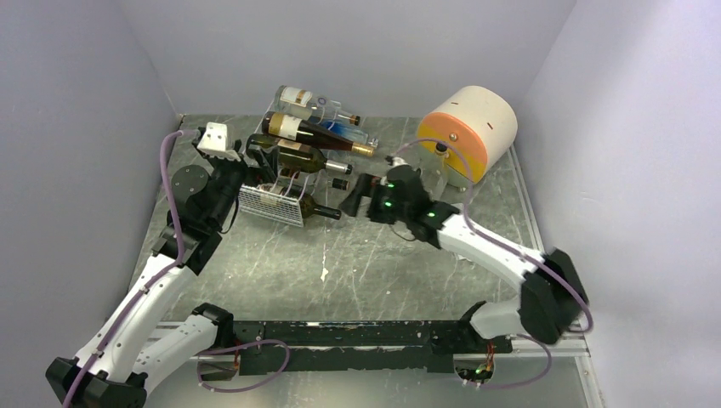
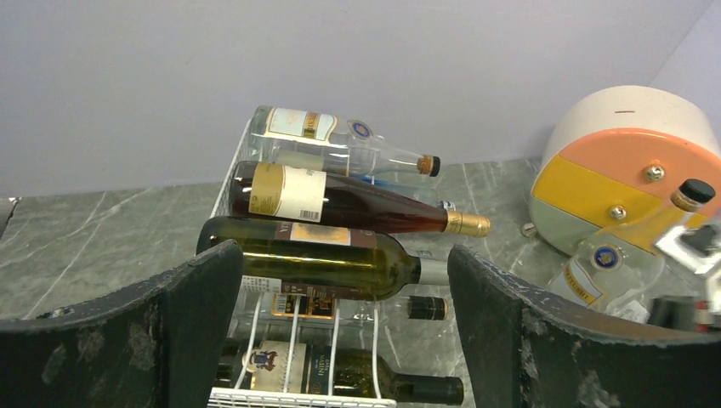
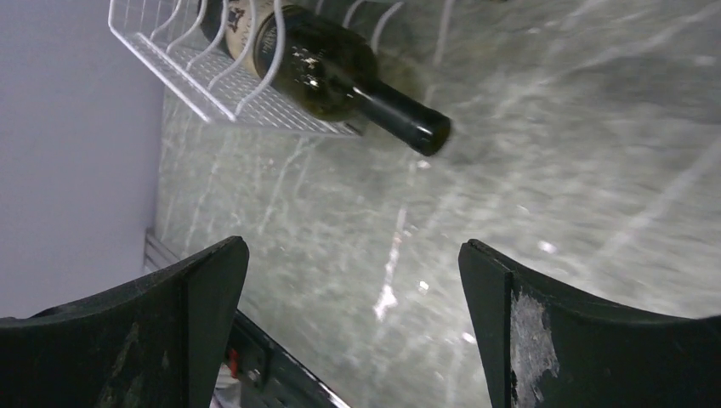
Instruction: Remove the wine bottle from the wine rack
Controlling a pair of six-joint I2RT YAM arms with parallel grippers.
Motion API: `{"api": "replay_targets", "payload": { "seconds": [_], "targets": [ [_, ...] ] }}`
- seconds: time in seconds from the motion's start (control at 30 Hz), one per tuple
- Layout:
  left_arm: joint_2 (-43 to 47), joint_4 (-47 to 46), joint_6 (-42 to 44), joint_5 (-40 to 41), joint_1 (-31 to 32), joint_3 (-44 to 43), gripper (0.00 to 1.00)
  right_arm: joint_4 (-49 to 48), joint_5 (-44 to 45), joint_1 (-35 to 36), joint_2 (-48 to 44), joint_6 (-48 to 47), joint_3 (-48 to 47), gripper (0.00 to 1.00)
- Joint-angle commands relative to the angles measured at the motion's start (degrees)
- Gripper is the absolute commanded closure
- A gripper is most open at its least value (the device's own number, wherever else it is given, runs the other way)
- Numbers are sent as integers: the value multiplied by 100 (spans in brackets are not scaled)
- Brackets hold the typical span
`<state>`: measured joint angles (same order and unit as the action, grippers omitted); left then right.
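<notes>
The wine rack [image 1: 270, 204], one white wire frame with wavy rows and a fine mesh end, stands on the far left part of the table [image 1: 383, 263], close to the back wall. Six bottles lie on it, stacked one above another, all with their necks pointing to the right.

From the top they are:
- a clear bottle [image 2: 323, 136]
- a clear bluish bottle
- an amber bottle [image 2: 357, 204] with a gold foil cap
- a green bottle [image 2: 340, 259] with a silver cap
- a fifth bottle [image 2: 417, 308], mostly hidden, with its black cap showing
- the lowest bottle [image 2: 340, 374], dark, lying under the wire loops just above the mesh

The lowest bottle's neck sticks out past the rack over the bare table.

The right gripper [image 3: 353, 314] hovers over the table near that neck. Its two fingers are spread wide, with only the tabletop between them. The left gripper [image 2: 344, 331] is at the base end of the rack, and its two fingers are also spread wide. In the left wrist view they frame the stacked bottles, and its left finger covers the base of the green bottle. Whether it touches the bottle or the rack cannot be told.

One round drum [image 1: 472, 127], cream with orange and yellow bands on its face, lies on its side at the far right of the table. A seventh bottle [image 2: 608, 268], clear with a black cap, stands against the drum, off the rack.
</notes>
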<state>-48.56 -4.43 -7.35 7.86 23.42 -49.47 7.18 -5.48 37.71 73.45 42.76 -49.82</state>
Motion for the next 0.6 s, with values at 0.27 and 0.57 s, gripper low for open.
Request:
{"api": "replay_targets", "payload": {
  "seconds": [0.27, 0.57],
  "targets": [
    [141, 38, -94, 328, 26, -196, 6, -337, 3302, 1226, 2735, 3487, -2288, 0],
    [430, -129, -45, 410, 11, -99, 6, 1362, 5044, 1274, 3334, 6112, -3059, 0]
  ]
}}
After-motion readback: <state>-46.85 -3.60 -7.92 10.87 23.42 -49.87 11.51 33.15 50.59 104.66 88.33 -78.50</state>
